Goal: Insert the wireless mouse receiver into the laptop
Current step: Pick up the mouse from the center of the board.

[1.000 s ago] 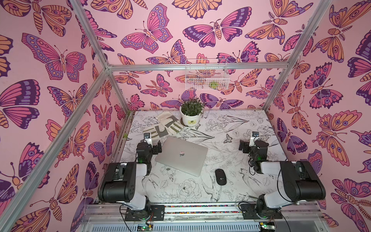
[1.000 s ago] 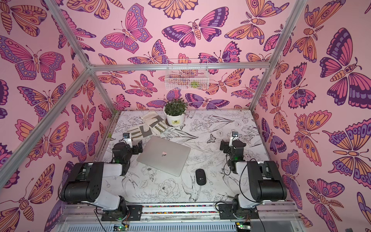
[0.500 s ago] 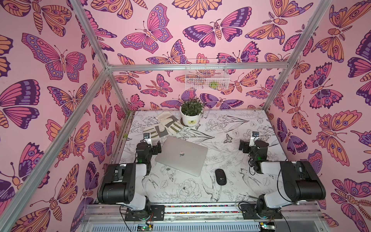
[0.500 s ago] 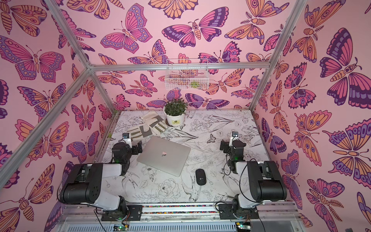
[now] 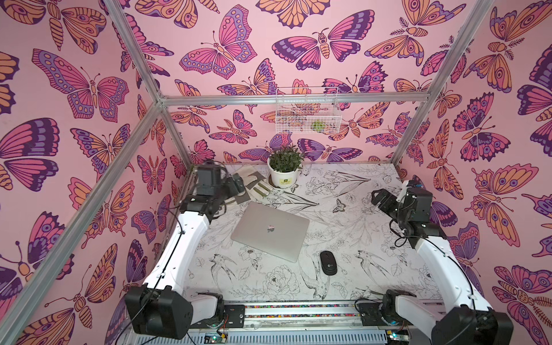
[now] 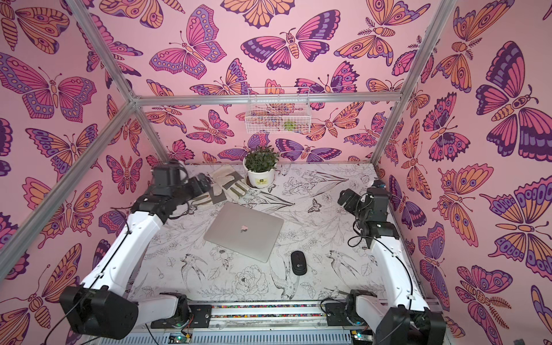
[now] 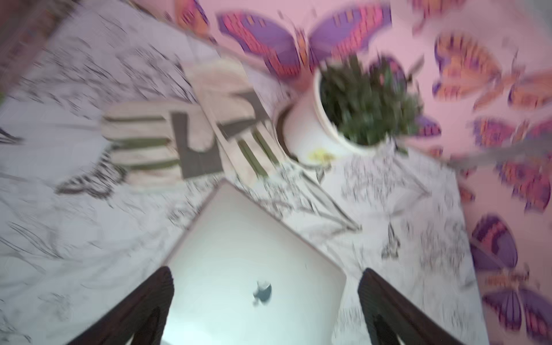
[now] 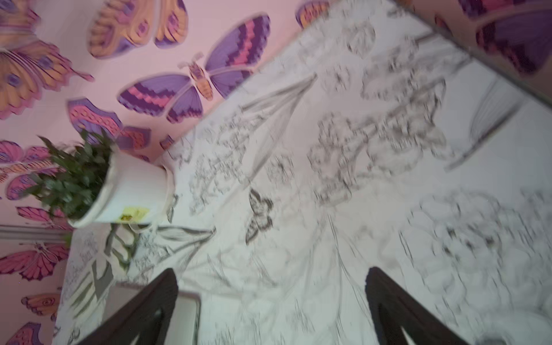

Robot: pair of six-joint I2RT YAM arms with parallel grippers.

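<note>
**Both arms up, jaws wide, nothing in hand**

The left arm is arched high. Its white link climbs from the base, the dark wrist folds over, and the left gripper [image 5: 238,185] tips inward and down above the striped cloth gloves [image 5: 254,187]. Its fingers [image 7: 140,304] are spread wide and empty. In the wrist view the laptop [image 7: 239,268] sits below them and fills the gap between. It's a thin, matte silver-grey slab with rounded corners and the lid closed, lying askew on the line-drawn table cover [image 5: 268,286].

On the other side, the right gripper [image 5: 378,197] hangs aloft and points inward, fingers [image 8: 397,301] parted and bare. Only a corner of the laptop [image 8: 187,316] peeks out beside one finger.

The glossy black oval mouse [image 5: 328,263] lies just off the laptop's near corner, well apart from both sets of fingers. A round white plant pot [image 5: 283,180] stands beyond the left fingers, touching the gloves.

Both wrist views are smeared. I can't make out the wireless mouse receiver anywhere.
</note>
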